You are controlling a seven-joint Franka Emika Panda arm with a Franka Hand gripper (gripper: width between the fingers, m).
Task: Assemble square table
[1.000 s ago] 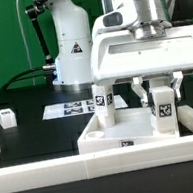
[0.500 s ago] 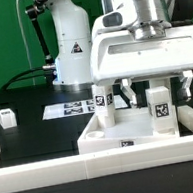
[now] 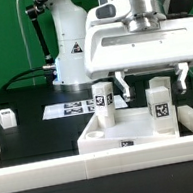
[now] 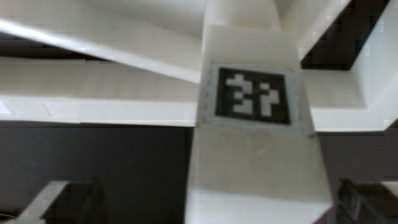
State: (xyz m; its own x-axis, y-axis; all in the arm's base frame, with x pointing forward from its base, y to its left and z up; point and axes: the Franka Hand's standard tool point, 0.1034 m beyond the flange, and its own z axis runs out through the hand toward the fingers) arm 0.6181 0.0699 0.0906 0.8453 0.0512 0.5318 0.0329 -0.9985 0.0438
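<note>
- Risk, loose leg (image 3: pixel 7 118): it lies alone on the bench (image 3: pixel 34 130) at the exterior view's left, well apart from the slab. A skewed grasp there could turn it.
- Risk, square table slab (image 3: pixel 119 133): it lies just behind the border wall (image 3: pixel 106 166), and no clamp shows. A sideways nudge may shift it.
- Risk, right-hand upright leg (image 3: pixel 160 103): the pincer (image 3: pixel 155 79) hangs over it, jaws wide apart, holding nothing. If it rises askew, a fingertip (image 3: pixel 187 74) could clip the leg and tilt it. I cannot tell how firmly the leg is seated.
- Count: one loose leg, one marker board (image 3: pixel 71 109), one slab.
- Count: three legs upright on the slab, the left-hand upright leg (image 3: pixel 103 96) being one of the others. That makes four legs, all in sight.
- Count: one pincer.
</note>
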